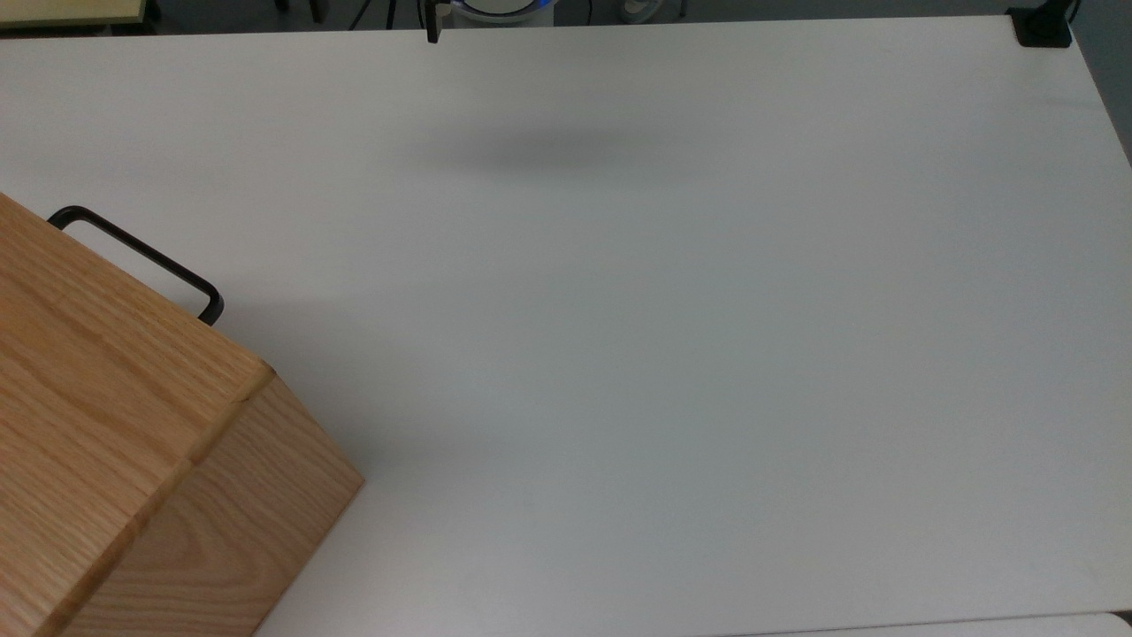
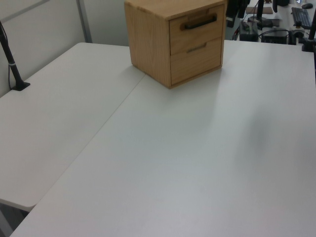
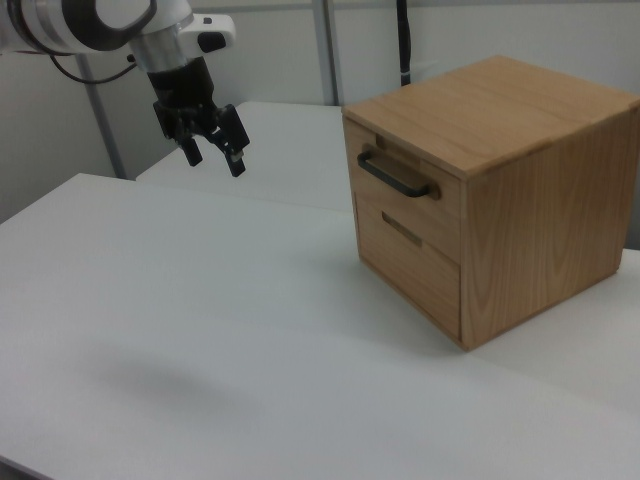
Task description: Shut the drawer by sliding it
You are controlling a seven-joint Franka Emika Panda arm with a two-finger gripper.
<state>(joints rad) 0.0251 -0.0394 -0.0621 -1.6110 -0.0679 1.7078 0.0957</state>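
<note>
Judging the drawer (image 3: 405, 180) already flush in the cabinet (image 3: 520, 160), near the table's (image 3: 200, 330) far corner, I see my gripper (image 3: 215, 152) empty, fingers apart; I'd just verify closure.

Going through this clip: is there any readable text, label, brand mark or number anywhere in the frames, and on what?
None can be read.
The oak cabinet, the drawer front and its black bar handle carry no print.
The white table is unmarked.
The arm and its claw, open in the right view, show no legible marking.
</note>
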